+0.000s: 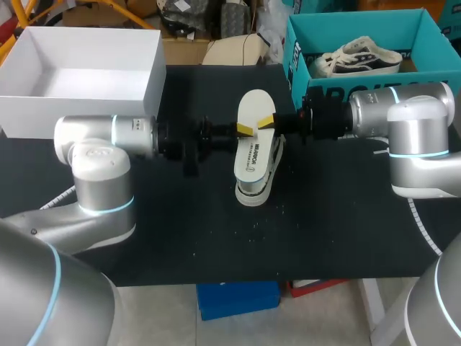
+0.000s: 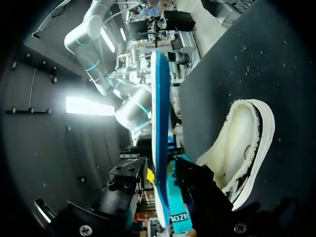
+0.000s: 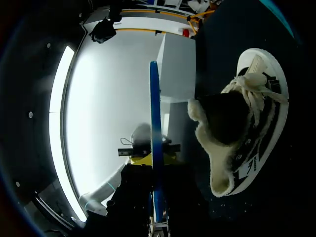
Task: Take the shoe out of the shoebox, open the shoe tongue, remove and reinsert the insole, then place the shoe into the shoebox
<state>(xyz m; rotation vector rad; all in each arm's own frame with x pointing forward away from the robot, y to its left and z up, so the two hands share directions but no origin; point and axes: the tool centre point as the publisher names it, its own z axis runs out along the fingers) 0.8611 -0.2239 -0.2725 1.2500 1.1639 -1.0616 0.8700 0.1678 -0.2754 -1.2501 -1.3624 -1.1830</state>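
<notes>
Dark low-top shoe [image 1: 252, 193] with white sole, white laces and cream fleece lining, standing upright mid black counter [image 1: 180, 231], white blue-backed insole [image 1: 256, 104] held flat just above it, open teal shoebox [image 1: 299, 43] at the far right

Your shoe [image 1: 258, 173] lies mid-counter [image 1: 216, 238]; the insole [image 1: 255, 108] sits above it, held by the left end effector [image 1: 243, 130] from the left, the right end effector [image 1: 269, 122] from the right; shoebox [image 1: 360, 32] behind-right.

Fleecy cream lining in canvas shoe [image 3: 261, 133], smooth white insole [image 1: 255, 108], matt black speckled table [image 1: 180, 231]
</notes>
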